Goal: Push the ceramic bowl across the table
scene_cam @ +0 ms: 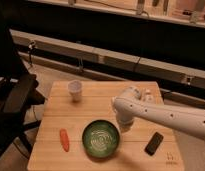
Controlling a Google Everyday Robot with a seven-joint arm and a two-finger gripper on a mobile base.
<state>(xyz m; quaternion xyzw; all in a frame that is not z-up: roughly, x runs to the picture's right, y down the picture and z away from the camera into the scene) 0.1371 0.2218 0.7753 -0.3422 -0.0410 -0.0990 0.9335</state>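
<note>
The dark-green ceramic bowl point(101, 139) sits near the front middle of the light wooden table point(96, 107). My white arm reaches in from the right, and my gripper point(124, 125) hangs below its elbow, right at the bowl's far right rim. I cannot tell whether it touches the rim. A small dark logo mark point(170, 158) shows at the table's front right corner.
A small white cup point(75, 90) stands at the back left of the table. An orange carrot point(64, 139) lies left of the bowl. A black phone point(154, 143) lies right of the bowl. A black office chair point(16, 95) stands left of the table.
</note>
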